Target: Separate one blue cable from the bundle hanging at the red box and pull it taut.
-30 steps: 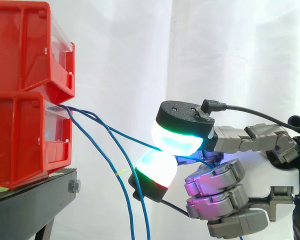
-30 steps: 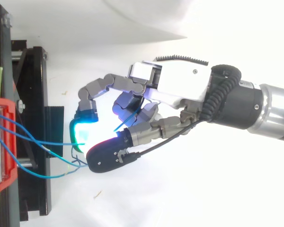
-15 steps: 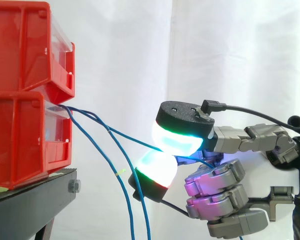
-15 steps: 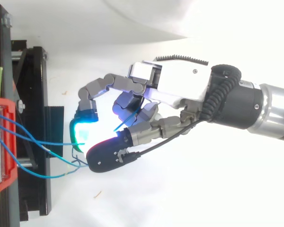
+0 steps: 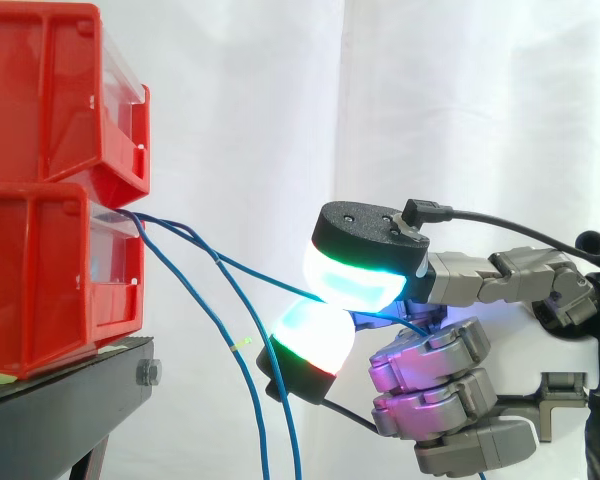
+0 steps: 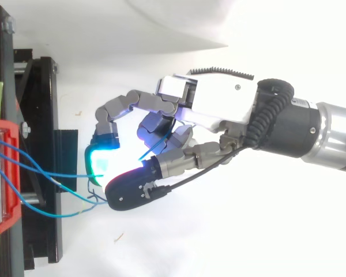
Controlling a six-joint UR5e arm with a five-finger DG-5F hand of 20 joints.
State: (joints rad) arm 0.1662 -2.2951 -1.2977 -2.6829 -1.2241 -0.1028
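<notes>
Several thin blue cables (image 5: 195, 240) come out of the lower red bin (image 5: 50, 270) at its front lip. One blue cable (image 5: 270, 277) runs rightward on a slant, nearly straight, into my hand (image 5: 430, 345). Two glowing fingertips (image 5: 355, 275) pinch it between them, one above and one below. The other cables (image 5: 250, 400) droop down past the stand. From above, the hand (image 6: 213, 109) sits right of the bin (image 6: 0, 173), with the blue cable (image 6: 52, 173) stretching from the bin to the cyan pad (image 6: 98, 158).
A second red bin (image 5: 55, 90) is stacked on the lower one. Both rest on a black stand (image 5: 60, 410) at the left. A white curtain (image 5: 460, 110) hangs behind. The arm (image 6: 311, 133) enters from the right.
</notes>
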